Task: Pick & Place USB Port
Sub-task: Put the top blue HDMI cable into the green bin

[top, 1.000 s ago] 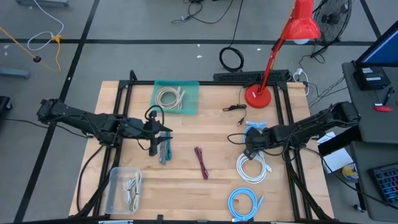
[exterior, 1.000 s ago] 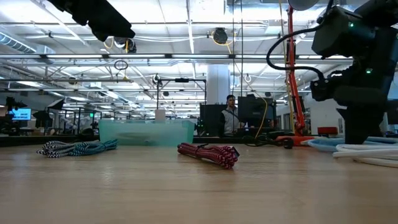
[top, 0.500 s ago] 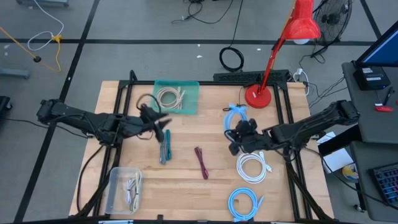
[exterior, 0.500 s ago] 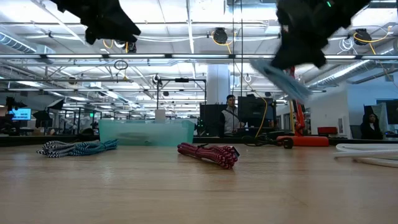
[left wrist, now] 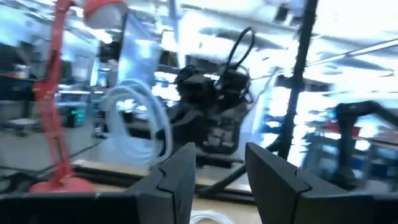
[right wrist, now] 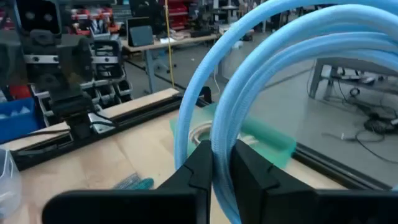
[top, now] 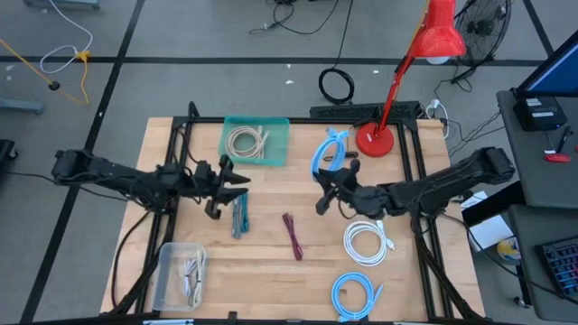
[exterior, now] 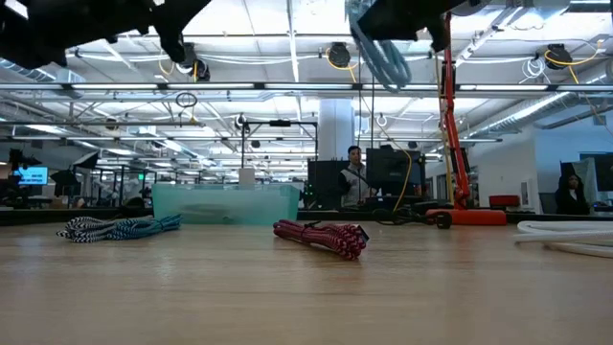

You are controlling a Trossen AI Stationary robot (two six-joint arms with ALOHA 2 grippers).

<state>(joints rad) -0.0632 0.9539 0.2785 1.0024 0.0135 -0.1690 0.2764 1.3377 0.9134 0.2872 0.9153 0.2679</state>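
A coil of light-blue cable point(top: 330, 153) is up in the air over the table's middle, with my right gripper point(top: 323, 190) shut on it. It also shows high in the low view as blue loops point(exterior: 378, 53). My left gripper point(top: 240, 181) is open with nothing between its fingers. It points level toward the right arm, left of centre, above a teal-and-black braided cable point(top: 238, 217) that lies on the table. Behind it, a teal bin point(top: 271, 155) holds a white cable point(top: 247, 140). The left wrist view looks at the right gripper and the blue coil point(left wrist: 140, 118). My right gripper pinches several strands of the light-blue coil point(right wrist: 219, 146) side by side between its two fingers point(right wrist: 200, 167). The fingers come level from the table's right side and lie across the strands. The coil is lifted clear of the table. Its loops arc out past the fingers toward the far edge.
A red braided cable point(top: 293, 235) lies mid-table. A white coil point(top: 366, 242) and a blue coil point(top: 352, 293) lie at the near right. A clear tub point(top: 181, 275) stands at the near left. A red desk lamp point(top: 375, 140) stands at the far right.
My right gripper has risen from the table's right side and gone toward the middle, tipping from pointing down to level. It has lifted the light-blue coil clear of the table. My left gripper has turned and risen a little, staying over the braided cable.
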